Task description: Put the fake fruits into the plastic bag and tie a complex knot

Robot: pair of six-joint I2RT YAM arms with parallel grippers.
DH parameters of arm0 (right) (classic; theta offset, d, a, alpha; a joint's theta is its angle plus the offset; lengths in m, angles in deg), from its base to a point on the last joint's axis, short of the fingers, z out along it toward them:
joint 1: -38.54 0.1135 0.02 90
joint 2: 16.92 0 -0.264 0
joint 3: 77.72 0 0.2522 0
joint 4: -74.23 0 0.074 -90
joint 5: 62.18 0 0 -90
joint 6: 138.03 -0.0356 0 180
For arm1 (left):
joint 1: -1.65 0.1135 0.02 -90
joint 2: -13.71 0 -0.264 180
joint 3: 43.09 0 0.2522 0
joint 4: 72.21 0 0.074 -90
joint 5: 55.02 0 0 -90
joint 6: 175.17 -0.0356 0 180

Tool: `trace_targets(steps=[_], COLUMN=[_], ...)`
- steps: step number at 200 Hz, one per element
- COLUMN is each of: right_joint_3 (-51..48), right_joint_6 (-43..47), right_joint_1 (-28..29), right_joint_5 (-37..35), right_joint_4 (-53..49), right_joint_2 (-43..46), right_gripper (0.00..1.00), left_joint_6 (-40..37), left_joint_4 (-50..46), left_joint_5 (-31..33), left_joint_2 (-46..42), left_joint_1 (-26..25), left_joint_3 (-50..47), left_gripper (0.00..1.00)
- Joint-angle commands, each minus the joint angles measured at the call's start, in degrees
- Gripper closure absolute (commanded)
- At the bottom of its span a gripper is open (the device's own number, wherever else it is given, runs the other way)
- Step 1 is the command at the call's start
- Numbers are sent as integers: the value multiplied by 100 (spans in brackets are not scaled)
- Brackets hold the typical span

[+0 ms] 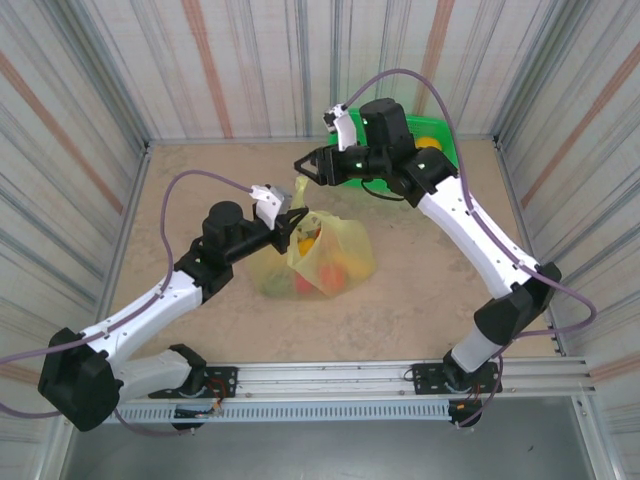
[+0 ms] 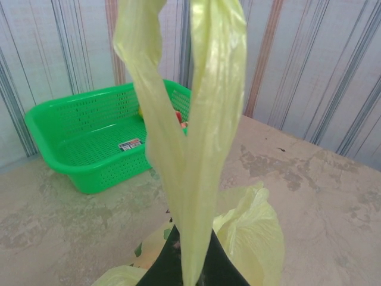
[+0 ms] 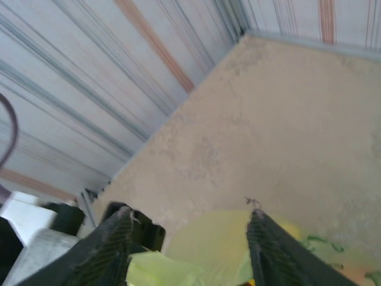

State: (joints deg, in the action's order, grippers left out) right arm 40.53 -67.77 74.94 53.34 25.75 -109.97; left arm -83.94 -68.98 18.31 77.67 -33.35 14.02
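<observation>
Centre of the overhead view: the plastic bag [image 1: 345, 250] holds fake fruits [image 1: 312, 240], its handle pinched in the closed left gripper [image 1: 292, 213]. Just above, the right gripper [image 1: 303, 166] hangs with jaws apart.

plastic bag [image 1: 348, 258]: pale yellow-green, translucent, crinkled, slumped mid-table.
handle [image 2: 199, 137]: two thin strips, converging at their lower ends.
fake fruits [image 1: 312, 240]: orange, yellow and red pieces inside the bag.

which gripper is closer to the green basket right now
Right. The right gripper hangs open just off the green basket's left side, its arm crossing over it. The left gripper sits nearer the robot, shut on a handle of the plastic bag.
</observation>
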Motion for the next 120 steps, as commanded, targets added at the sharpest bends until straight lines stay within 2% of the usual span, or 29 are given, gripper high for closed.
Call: trace_targets(steps=[1, 17, 32, 46, 60, 71, 83, 93, 104, 120], right_joint_3=[221, 190, 195, 161, 87, 12, 10, 34, 99, 251], right_joint_6=[-163, -111, -19, 14, 17, -39, -144, -260, -379, -535], right_joint_1=[51, 92, 143, 143, 124, 112, 100, 95, 82, 95], right_joint_5=[158, 199, 108, 74, 65, 133, 170, 231, 358, 437], right_joint_4=[-770, -829, -875, -870, -795, -702, -647, -594, -551, -691], right_joint_2=[-89, -91, -57, 17, 125, 208, 251, 256, 226, 88], right_gripper=[56, 63, 78, 88, 90, 83, 60, 47, 40, 37], left_joint_6=[-183, -193, -207, -228, -241, -261, -302, -355, -401, -457], left_joint_4=[4, -11, -25, -55, -82, -82, -103, -138, -168, -196], left_joint_5=[-39, -38, -43, -38, -30, -23, -30, -13, -7, 11], left_joint_2=[-59, -66, -72, -77, -90, -100, -103, -102, -92, -107], left_joint_1=[-26, -26, -29, -25, -32, -33, -54, -86, -111, -147], left_joint_3=[7, 15, 17, 26, 20, 7, 5, 11, 15, 17], left_gripper=[100, 100, 100, 100, 100, 100, 100, 100, 100, 100])
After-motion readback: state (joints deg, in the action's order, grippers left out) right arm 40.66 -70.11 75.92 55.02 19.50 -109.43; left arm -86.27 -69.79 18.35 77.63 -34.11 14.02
